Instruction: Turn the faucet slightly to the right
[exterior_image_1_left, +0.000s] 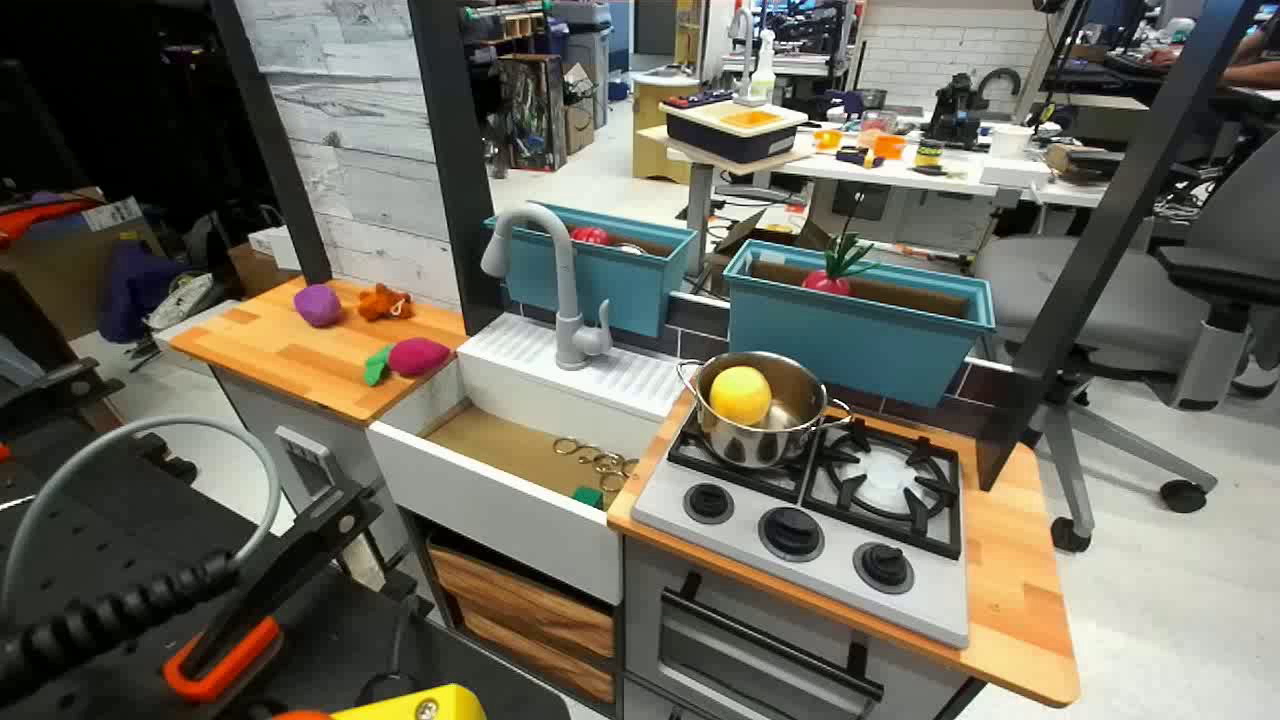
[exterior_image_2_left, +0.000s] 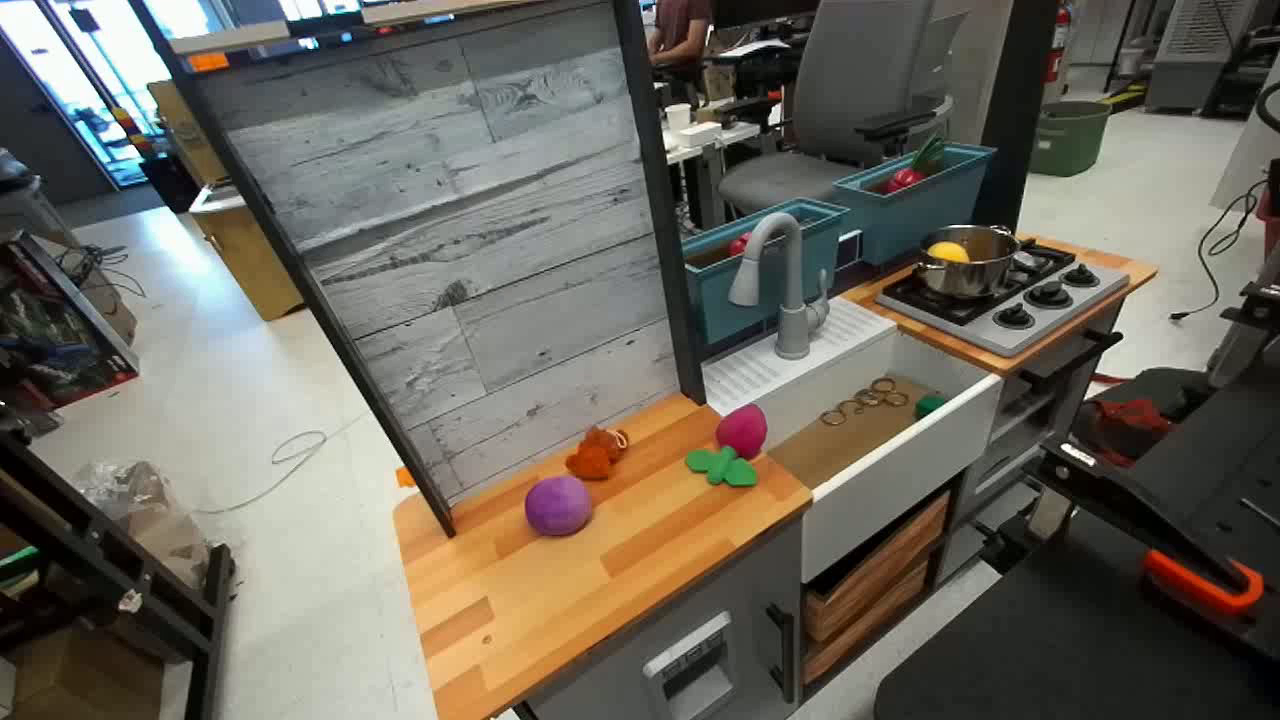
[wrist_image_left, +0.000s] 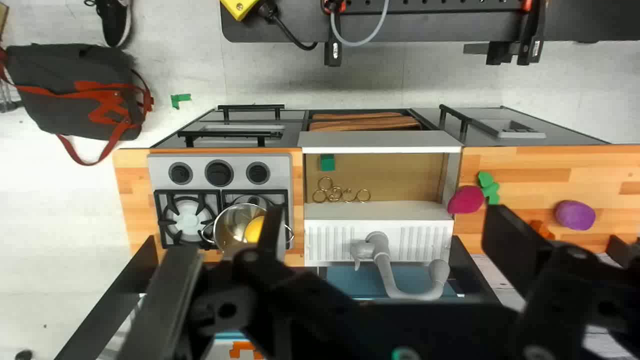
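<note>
Currently, end effector (wrist_image_left: 385, 220) seen spread wide, nothing gripped; faucet (wrist_image_left: 386, 274) framed beyond jaws, between them in wrist view, touched by neither; steel pot (wrist_image_left: 225, 225) partly hidden behind one jaw.

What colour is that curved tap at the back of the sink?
The tap is plain grey; it shows best in an exterior view.

No text legible in any view; label (exterior_image_2_left: 1078, 455) on black clamp (exterior_image_2_left: 1145, 505) too small to read.
</note>
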